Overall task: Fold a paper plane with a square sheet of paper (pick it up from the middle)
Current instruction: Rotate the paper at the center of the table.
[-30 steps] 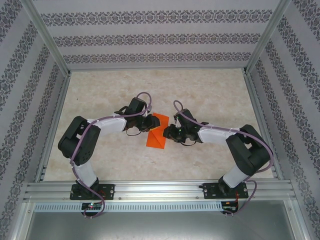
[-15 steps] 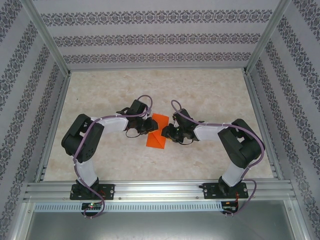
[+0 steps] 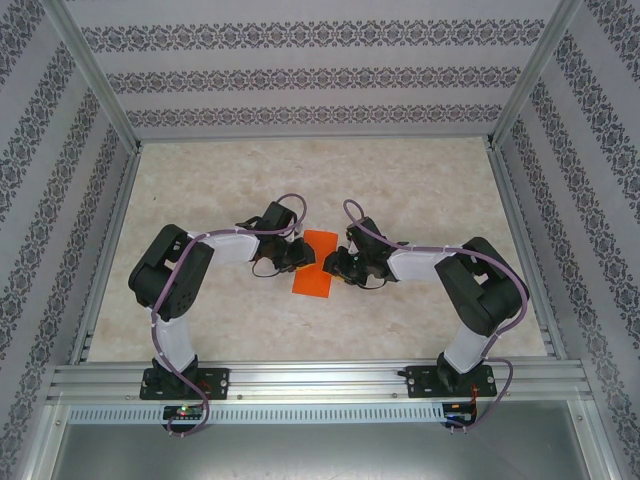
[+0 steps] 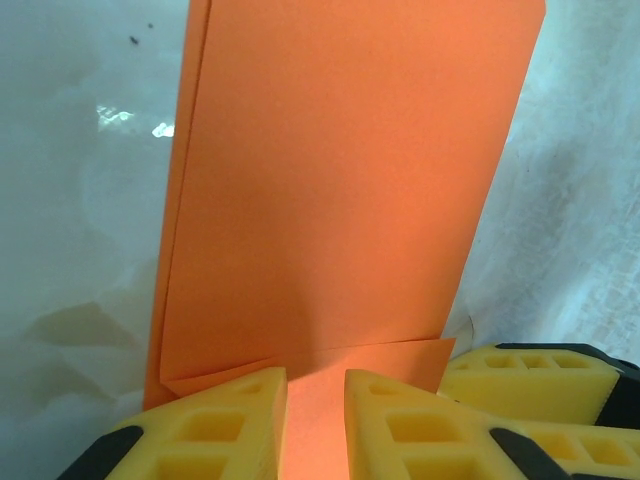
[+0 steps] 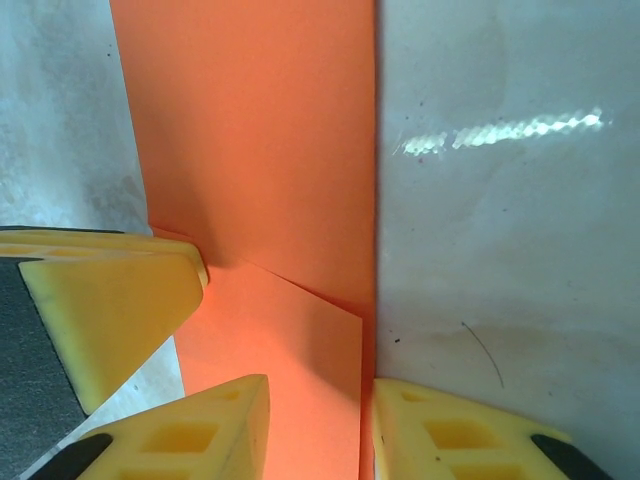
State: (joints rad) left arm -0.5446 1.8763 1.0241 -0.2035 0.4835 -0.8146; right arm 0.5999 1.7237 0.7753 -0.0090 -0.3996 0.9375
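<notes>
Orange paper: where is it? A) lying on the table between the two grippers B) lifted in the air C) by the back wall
A: the folded orange paper lies on the table, with the left gripper and the right gripper at its two sides.

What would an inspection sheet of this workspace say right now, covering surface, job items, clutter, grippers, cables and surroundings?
Surface: pale marbled table, glossy, a few small dark specks.
Job's things: orange paper, partly folded with overlapping layers, lying flat mid-table.
Clutter: nothing seen.
Grippers: left gripper and right gripper low on the paper from opposite sides, yellow pads down, jaws narrowly apart, nothing pinched.
Cables: purple cables looped along both arms, off the paper.
Surroundings: patterned walls, aluminium frame.
</notes>
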